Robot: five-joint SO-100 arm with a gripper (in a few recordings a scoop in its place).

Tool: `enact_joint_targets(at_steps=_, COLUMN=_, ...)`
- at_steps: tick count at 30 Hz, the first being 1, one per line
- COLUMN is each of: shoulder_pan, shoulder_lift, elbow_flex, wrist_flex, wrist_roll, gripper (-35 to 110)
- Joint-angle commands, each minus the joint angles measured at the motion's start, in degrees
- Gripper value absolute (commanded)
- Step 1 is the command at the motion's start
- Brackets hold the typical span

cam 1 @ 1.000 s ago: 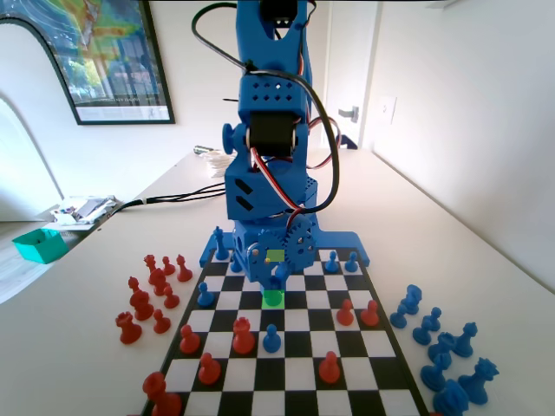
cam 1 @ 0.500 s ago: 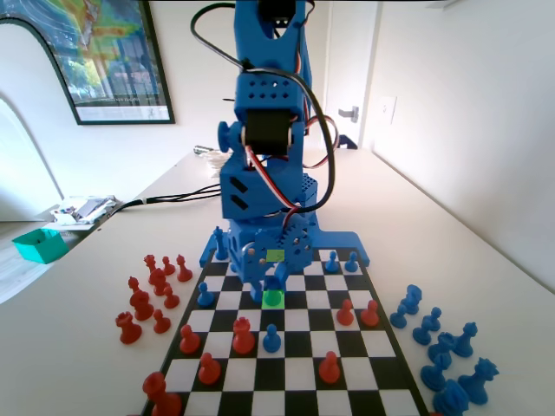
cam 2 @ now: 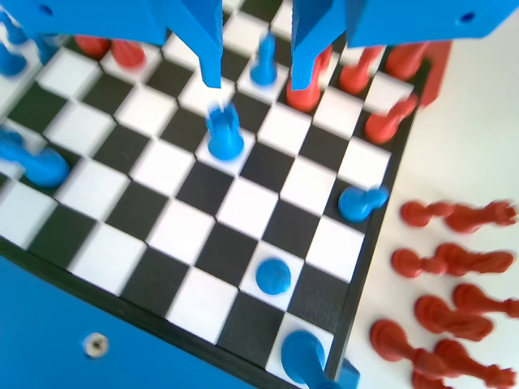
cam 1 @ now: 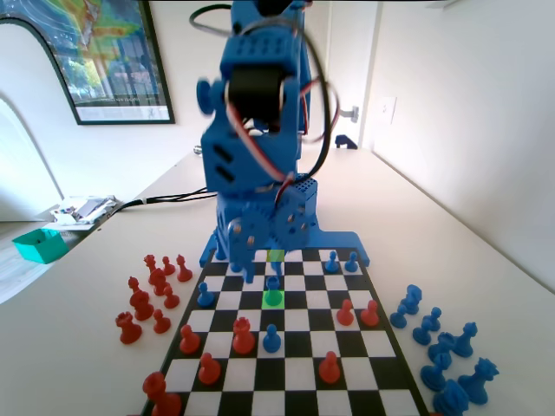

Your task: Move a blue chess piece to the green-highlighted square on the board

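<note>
Blue piece point(cam 1: 274, 283) stands on green square point(cam 1: 273, 298); claw point(cam 2: 255, 79) released, empty; lift straight up, avoid touching neighbours

No legible text (poster included)

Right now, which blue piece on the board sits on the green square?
The blue piece directly below the raised open pincer, the one on the green square; the others stand on black or white.

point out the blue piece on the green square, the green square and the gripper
blue chess piece point(cam 1: 274, 284), fixed view, its body
green-highlighted square point(cam 1: 273, 300), fixed view, bare front part
gripper point(cam 2: 256, 81), wrist view, midway between fingertips
</note>
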Motion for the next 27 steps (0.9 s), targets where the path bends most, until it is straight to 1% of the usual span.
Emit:
enact_joint_targets(at_steps=1, shoulder_pan=-0.6, shoulder_lift=7.5, elbow_flex=-3.6, wrist_flex=5.0, wrist_roll=1.1, gripper=15)
enact_joint_targets(at_steps=4, shoulder_pan=-1.1, shoulder_lift=9.8, elbow_flex=-4.7, wrist_flex=7.9, wrist_roll=2.1, gripper=15)
enact_joint_targets(at_steps=11, shoulder_pan=-1.7, shoulder_lift=18.6, elbow_flex=-8.2, wrist_flex=18.7, wrist_roll=5.7, gripper=15)
enact_joint_targets(at_steps=13, shoulder_pan=-1.9, shoulder_lift=22.8, elbow_flex=-8.3, wrist_flex=21.6, wrist_roll=6.7, gripper=14)
enact_joint_targets(at_steps=17, shoulder_pan=-2.8, shoulder_lift=32.4, elbow_flex=-7.5, wrist_flex=26.5, wrist_roll=10.6, gripper=8)
enact_joint_targets(at_steps=22, shoulder_pan=-4.0, shoulder_lift=43.3, elbow_flex=-9.1, wrist_flex=35.9, wrist_roll=13.7, gripper=3)
enact_joint_targets(at_steps=27, shoulder_pan=-6.2, shoulder_lift=54.1, elbow_flex=-8.4, wrist_flex=41.6, wrist_roll=16.3, gripper=2)
